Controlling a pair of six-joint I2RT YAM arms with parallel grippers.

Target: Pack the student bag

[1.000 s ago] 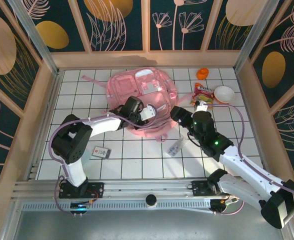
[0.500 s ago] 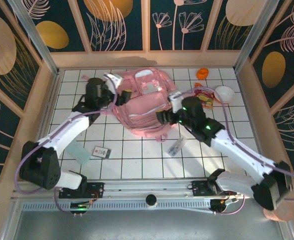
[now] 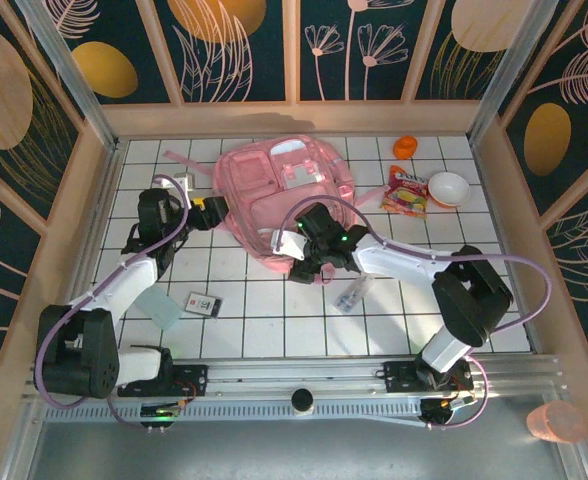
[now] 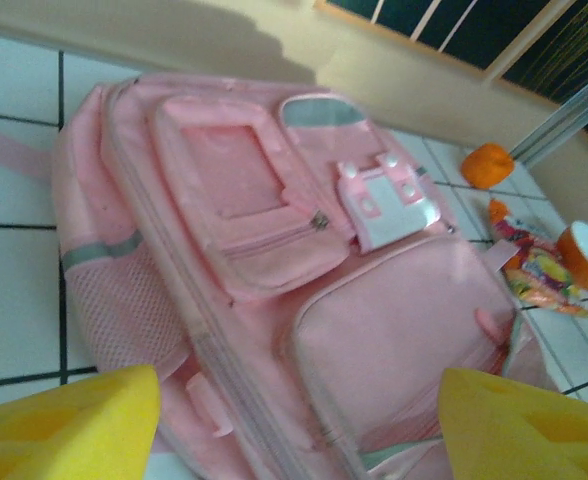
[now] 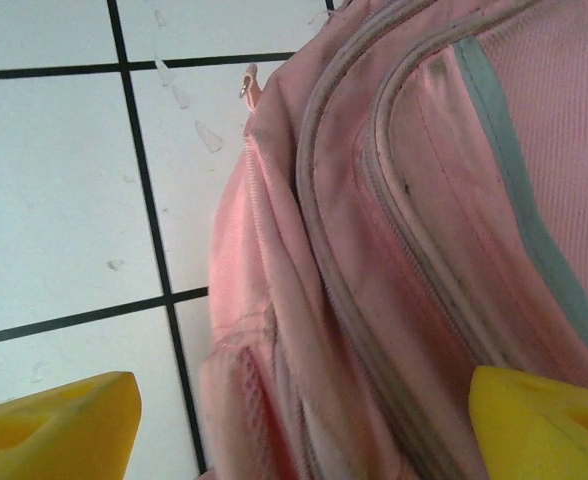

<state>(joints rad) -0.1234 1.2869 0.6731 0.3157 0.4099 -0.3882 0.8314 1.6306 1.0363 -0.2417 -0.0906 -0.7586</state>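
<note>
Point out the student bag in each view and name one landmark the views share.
Top external: student bag at upper centre.
Left wrist: student bag across most of the frame, front pockets up.
Right wrist: student bag on the right half, close up.
Shared landmark: the white tiled table with black grid lines.

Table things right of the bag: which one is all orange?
The little round thing near the back wall. The snack packet has many colours, and the bowl is white inside.
</note>
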